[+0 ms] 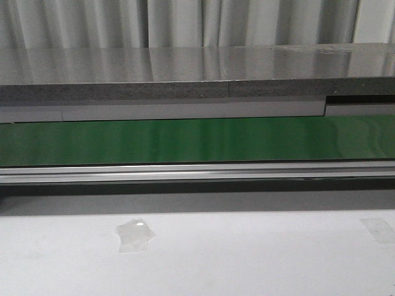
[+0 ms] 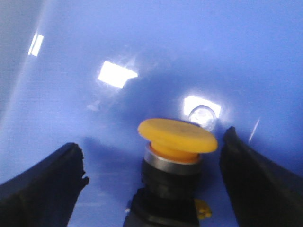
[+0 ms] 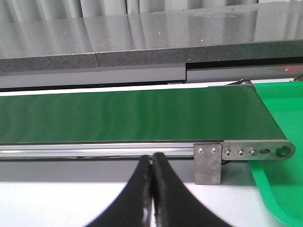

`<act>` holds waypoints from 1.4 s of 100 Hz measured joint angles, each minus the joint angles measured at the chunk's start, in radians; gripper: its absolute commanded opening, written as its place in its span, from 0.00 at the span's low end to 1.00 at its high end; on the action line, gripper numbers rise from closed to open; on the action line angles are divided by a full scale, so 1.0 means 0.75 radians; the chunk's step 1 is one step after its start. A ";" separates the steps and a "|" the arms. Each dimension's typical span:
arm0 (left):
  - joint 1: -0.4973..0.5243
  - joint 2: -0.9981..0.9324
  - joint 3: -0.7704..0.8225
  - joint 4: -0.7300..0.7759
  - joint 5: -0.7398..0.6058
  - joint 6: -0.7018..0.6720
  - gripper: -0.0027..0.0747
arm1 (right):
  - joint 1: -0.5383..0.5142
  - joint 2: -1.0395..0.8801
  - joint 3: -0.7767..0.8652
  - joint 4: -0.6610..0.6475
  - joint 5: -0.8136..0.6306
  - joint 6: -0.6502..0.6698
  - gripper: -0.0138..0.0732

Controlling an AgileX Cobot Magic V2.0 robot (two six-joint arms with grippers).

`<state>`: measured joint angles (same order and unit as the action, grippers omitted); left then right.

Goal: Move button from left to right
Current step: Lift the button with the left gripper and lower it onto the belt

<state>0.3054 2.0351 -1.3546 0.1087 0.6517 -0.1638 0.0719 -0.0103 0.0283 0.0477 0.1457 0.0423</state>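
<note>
Left wrist view first: big blue bin surface (image 2: 142, 47) behind everything, then the left gripper (image 2: 151, 165) spread wide, black fingers (image 2: 42, 184) flanking the button (image 2: 176, 156) without touching it. Standing upright right between the jaws, yellow cap up. Looks like the grab step; next probably just needs closing on the black body. Right gripper (image 3: 152, 189) pinched closed, holding nothing, parked near the green conveyor belt (image 3: 128, 116).

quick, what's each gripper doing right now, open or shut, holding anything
Left gripper: open, one finger on each side of the button, not touching it.
Right gripper: shut, holding nothing.
</note>
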 measured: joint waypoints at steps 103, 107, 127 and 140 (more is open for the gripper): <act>-0.035 -0.374 0.000 0.057 0.108 0.078 0.01 | 0.000 0.000 0.000 0.000 0.000 0.000 0.08; -0.056 -0.406 0.000 0.057 0.130 0.094 0.01 | 0.000 0.000 0.000 0.000 0.000 0.000 0.08; -0.173 -0.485 0.000 0.033 0.217 0.136 0.01 | 0.000 0.000 0.000 0.000 0.000 0.000 0.08; -0.254 -0.485 0.000 -0.002 0.238 0.156 0.01 | 0.000 0.000 0.000 0.000 0.000 0.000 0.08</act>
<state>0.1149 1.6710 -1.3546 0.1069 0.8301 -0.0471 0.0719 -0.0103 0.0283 0.0477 0.1457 0.0423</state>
